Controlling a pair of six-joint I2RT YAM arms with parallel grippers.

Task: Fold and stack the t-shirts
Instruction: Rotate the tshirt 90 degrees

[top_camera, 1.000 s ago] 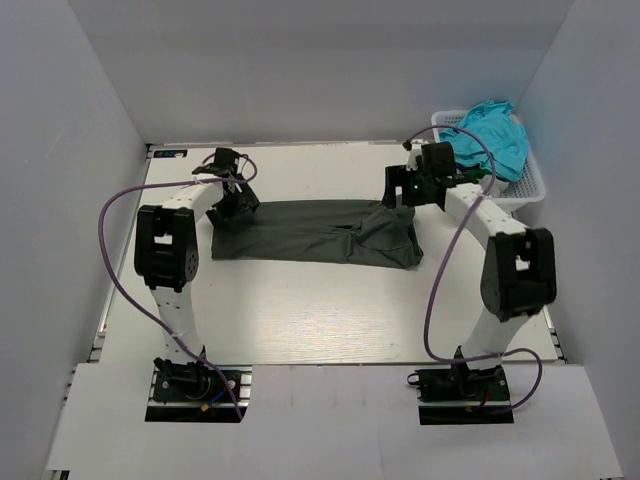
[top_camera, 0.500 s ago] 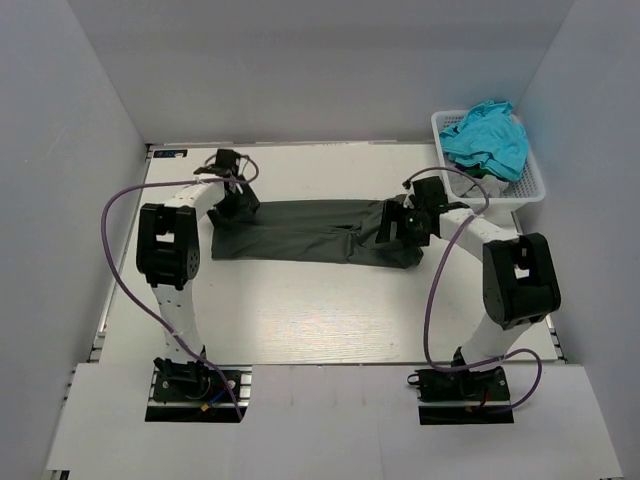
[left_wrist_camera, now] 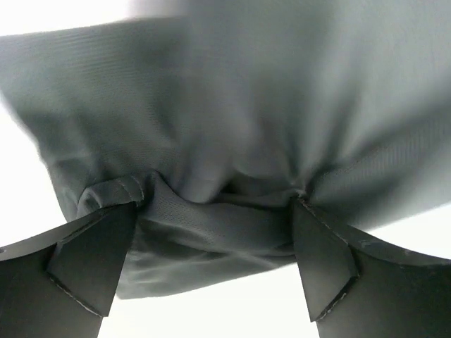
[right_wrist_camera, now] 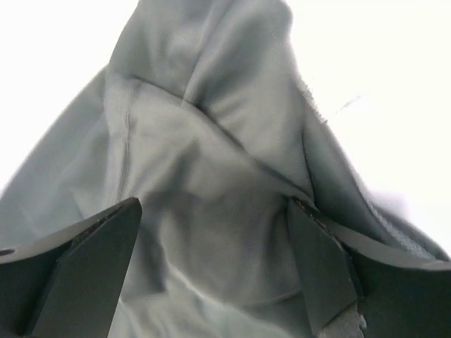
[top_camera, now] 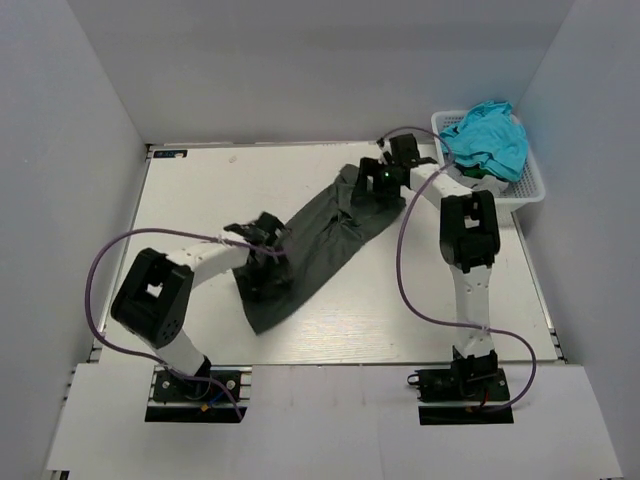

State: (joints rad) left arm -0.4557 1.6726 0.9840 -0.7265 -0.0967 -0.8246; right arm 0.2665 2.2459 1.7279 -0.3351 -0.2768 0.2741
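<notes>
The dark charcoal t-shirt (top_camera: 322, 238) lies in a crumpled diagonal band, from the near left of the table up to the far right. My left gripper (top_camera: 267, 258) is down on its near end. In the left wrist view the left gripper (left_wrist_camera: 215, 208) is open, its fingers wide apart and cloth bunched against both tips. My right gripper (top_camera: 373, 184) is on the shirt's far end. In the right wrist view the right gripper (right_wrist_camera: 215, 204) is also open, with folds of cloth (right_wrist_camera: 211, 162) between the spread fingers. A turquoise t-shirt (top_camera: 488, 135) is heaped in the basket. A pale grey cloth shows under it.
The white lattice basket (top_camera: 528, 186) stands at the far right corner of the table, just beyond the right arm. White walls close in the left, back and right sides. Purple cables loop beside both arms.
The charcoal shirt has swung from lying straight across the table to a diagonal. The left gripper has moved nearer and rightward, and the right gripper has moved slightly leftward.
</notes>
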